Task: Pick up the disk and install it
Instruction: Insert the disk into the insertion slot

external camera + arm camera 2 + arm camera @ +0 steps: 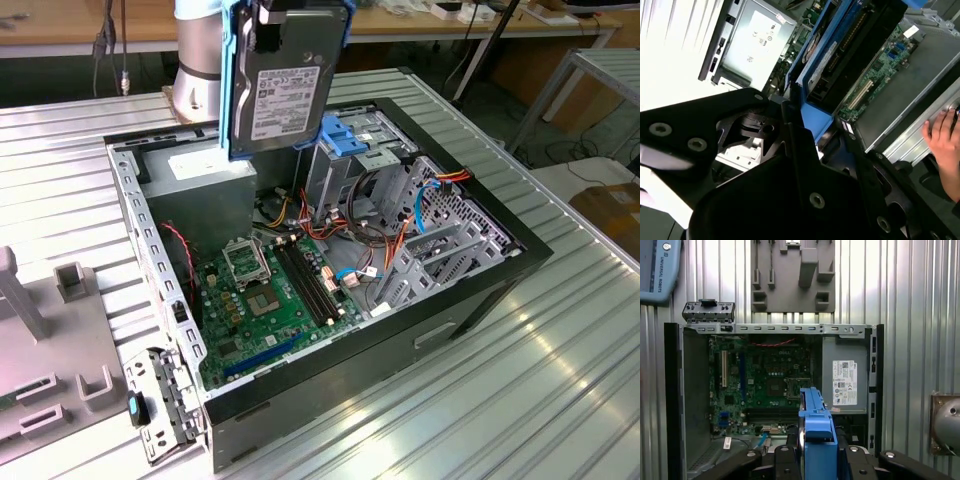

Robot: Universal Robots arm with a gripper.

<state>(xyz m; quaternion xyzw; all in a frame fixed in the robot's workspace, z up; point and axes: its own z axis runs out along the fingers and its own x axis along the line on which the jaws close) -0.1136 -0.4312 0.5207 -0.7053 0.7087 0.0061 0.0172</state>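
Hanging at twelve o'clock in the exterior view, the flat rectangular silver metal disk (285,90), with its white barcode label and blue plastic side frame, stands on edge. Its label faces the camera, above the open black-and-grey computer case (400,345) lying on the ribbed metal table (520,400). The black gripper (272,18) is clamped on the disk's upper end and is mostly cut off by the picture's edge. Inside the case sit a green motherboard (270,300) at the centre, a grey power-supply box (200,185) at ten o'clock and a grey metal cage with a blue plastic handle (355,135) at one o'clock, just beside the disk's lower corner. A grey plastic fixture tray (60,340) lies at eight o'clock, next to the case.

The second wrist view brings in a person's hand (945,140) beside the case's outer wall, partly cut off. Whether it touches the wall I cannot tell. The gripper's black body covers much of the foreground, with the disk (815,120) running out from it toward the top edge, to the right of the power-supply box and its white sticker.

The first wrist view looks down into the case. The disk shows edge-on as a blue strip with black fingers (787,465) pressed to either side, over the gap between motherboard and power-supply box. A blue-grey handheld pendant (657,270) lies on the table beyond the case, cut off at the corner.
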